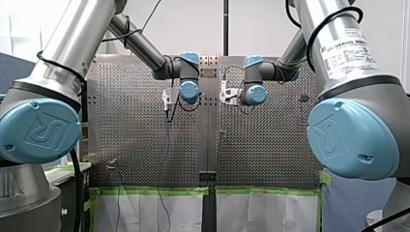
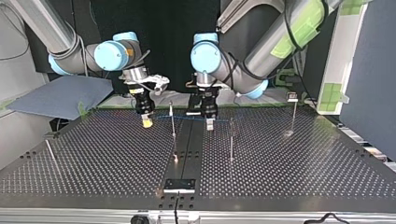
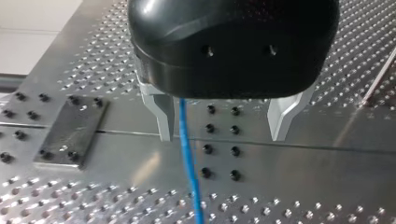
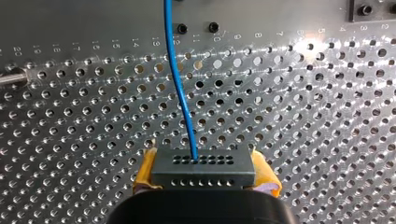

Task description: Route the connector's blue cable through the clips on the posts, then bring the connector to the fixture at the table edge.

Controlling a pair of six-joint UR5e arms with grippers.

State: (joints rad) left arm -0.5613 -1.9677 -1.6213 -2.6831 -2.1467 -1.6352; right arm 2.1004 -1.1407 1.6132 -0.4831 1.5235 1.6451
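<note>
Right gripper (image 4: 205,176) clamps connector (image 4: 203,161); left gripper (image 3: 224,122) is spread loose around blue cable (image 3: 187,149), so the cable could slip out and miss the post (image 2: 173,122) clip.

A robotics lab test cell.
My left arm (image 1: 53,58) and my right arm (image 1: 348,53) flank a perforated metal surface (image 2: 289,163) with thin posts (image 2: 231,140) and green tape (image 1: 150,191).
</note>
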